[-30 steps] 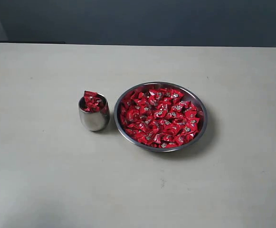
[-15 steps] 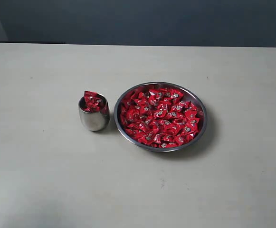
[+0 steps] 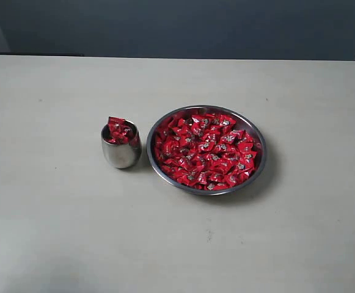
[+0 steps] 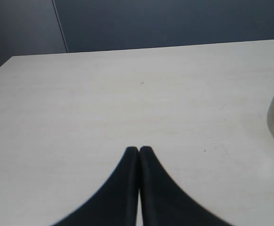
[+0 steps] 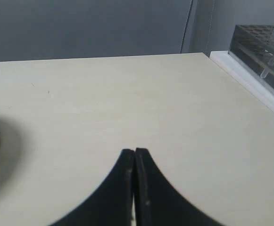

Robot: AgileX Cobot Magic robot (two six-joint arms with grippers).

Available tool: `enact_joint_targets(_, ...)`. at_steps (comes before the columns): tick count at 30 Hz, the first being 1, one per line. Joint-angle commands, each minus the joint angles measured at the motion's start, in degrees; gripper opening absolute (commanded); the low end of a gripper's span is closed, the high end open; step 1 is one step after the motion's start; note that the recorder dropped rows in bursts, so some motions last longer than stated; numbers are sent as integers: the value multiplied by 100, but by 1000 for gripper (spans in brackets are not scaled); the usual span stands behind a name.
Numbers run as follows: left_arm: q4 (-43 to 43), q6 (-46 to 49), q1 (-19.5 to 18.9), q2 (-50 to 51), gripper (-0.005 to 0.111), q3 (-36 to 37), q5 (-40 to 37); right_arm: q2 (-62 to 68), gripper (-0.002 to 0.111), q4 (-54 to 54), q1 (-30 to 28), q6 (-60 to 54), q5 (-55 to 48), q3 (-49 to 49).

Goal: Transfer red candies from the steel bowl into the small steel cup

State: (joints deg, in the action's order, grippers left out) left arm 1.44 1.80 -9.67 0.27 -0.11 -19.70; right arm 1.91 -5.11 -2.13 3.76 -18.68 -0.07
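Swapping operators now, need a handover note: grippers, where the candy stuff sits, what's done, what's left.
Left gripper: shut, empty, over the table near the small steel cup.
Right gripper: shut, empty, near the steel bowl.
Done: red candies heaped past the cup's rim.
Left: bowl full of candies; cup looks full, so probably nothing more fits.

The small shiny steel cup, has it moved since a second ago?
No. The small rounded steel cup sits at the same spot, close on the left of the wide shiny steel bowl, in the exterior view.
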Motion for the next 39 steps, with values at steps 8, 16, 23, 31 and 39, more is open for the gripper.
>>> enact_joint_targets(8, 11, -11, -9, -27, 0, 11, 55, -38, -1, 14, 24, -31, -1, 7)
enact_joint_targets(16, 11, -11, -9, -27, 0, 11, 55, -38, -1, 67, 24, -31, 8, 7)
enact_joint_targets(23, 11, -11, -9, -27, 0, 11, 55, -38, -1, 161, 24, -31, 38, 7)
enact_joint_targets(31, 11, -11, -9, -27, 0, 11, 55, -38, -1, 174, 24, -31, 38, 7)
enact_joint_targets(39, 11, -11, -9, -27, 0, 11, 55, -38, -1, 174, 24, -31, 38, 7)
